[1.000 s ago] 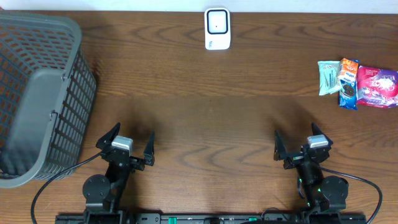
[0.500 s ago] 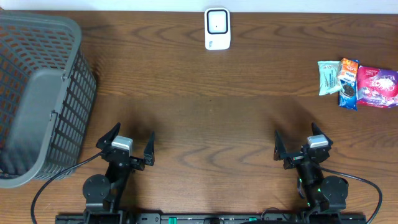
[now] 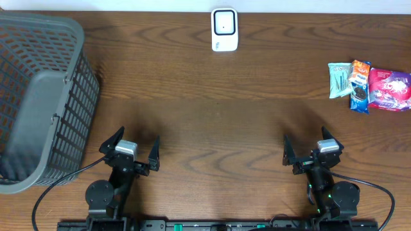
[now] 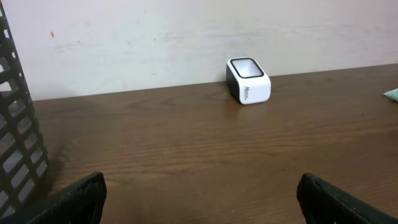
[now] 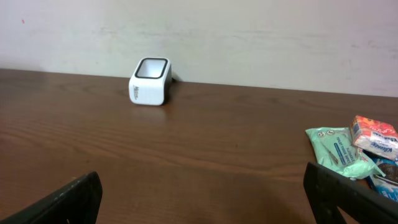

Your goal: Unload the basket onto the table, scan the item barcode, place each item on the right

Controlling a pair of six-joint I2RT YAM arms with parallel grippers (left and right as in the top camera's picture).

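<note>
Nothing has moved since a second ago: both arms and every object sit in the same spots. From above, we see a dark brown wooden table (image 3: 212, 115). The left pincer (image 3: 138, 136) rests near the front edge, left of centre, its 2 fingers spread wide apart and holding nothing. The right pincer (image 3: 305, 136) rests near the front edge on the right, fingers also spread wide and holding nothing.

A small white barcode scanner (image 3: 224, 29) with a dark window on top stands at the far edge of the table, roughly in the middle, well apart from both pincers. Both wrist cameras show it against a pale wall.

We see 3 snack packets lying flat at the far right, touching or overlapping one another: a pale green packet (image 3: 340, 79) on the left, a blue packet (image 3: 360, 86) with an orange end in the middle, and a pink packet (image 3: 390, 90) on the right. They lie well beyond the right pincer.

A large grey plastic basket (image 3: 83, 96) with slotted walls fills the far left of the table.
</note>
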